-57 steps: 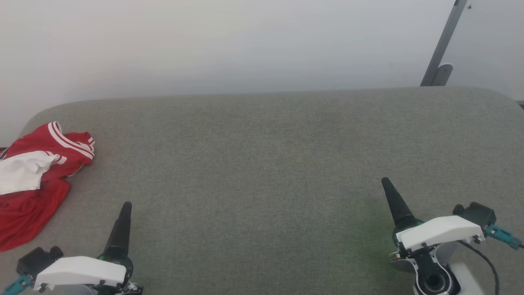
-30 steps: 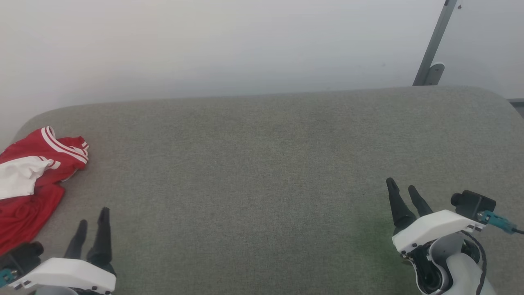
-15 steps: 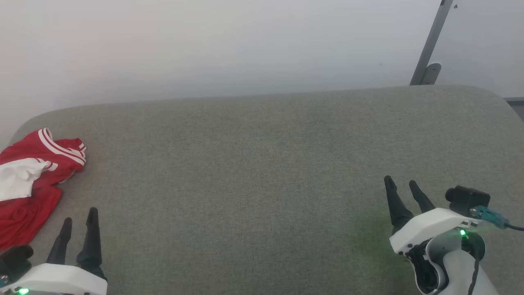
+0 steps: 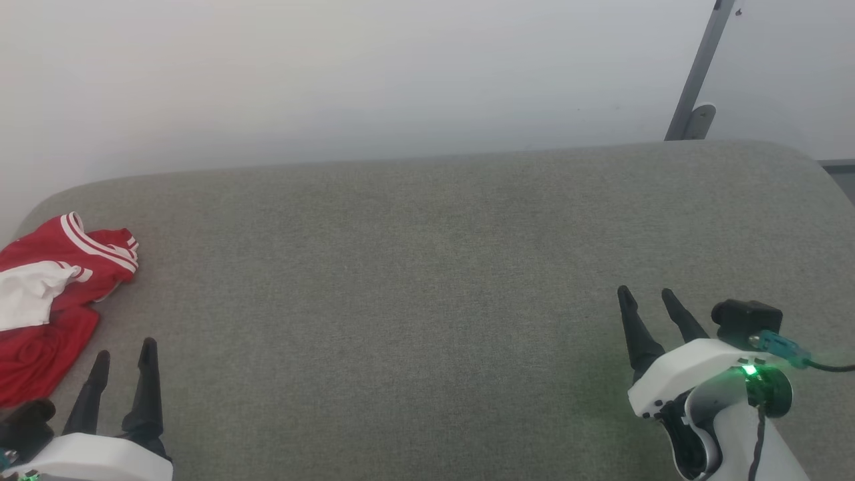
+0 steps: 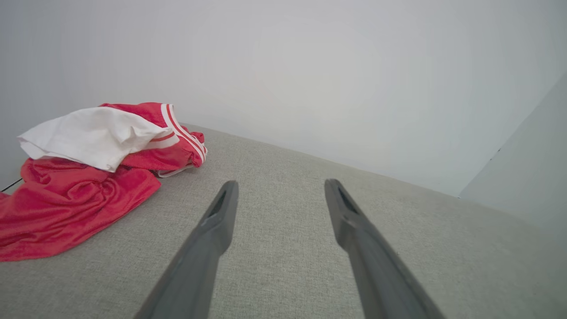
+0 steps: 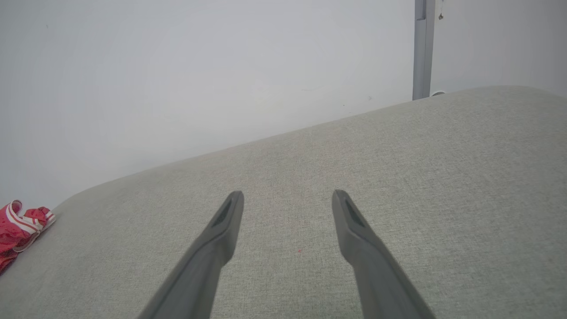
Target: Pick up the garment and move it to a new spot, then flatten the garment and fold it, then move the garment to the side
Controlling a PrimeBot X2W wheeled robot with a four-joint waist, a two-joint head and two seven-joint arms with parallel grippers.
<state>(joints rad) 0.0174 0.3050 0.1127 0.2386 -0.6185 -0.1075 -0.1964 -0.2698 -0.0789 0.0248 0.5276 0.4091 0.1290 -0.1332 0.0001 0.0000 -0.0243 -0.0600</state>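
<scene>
One garment [image 4: 47,264], crumpled, near left hand [image 4: 125,348]

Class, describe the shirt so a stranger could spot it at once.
Find the wide grey cushion against the pale wall. At its left end, just beyond the left tool, lies a crumpled shirt: bright red, with a white sleeve and red-white striped trim. Nothing else there is red.

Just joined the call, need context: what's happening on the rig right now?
Nothing is being handled yet. The red and white jersey T-shirt lies crumpled at the left edge of the grey fabric surface. The left gripper hovers open close beside it, not touching it. The right gripper is open too, over bare fabric far to the right. The pickup has not begun.
</scene>
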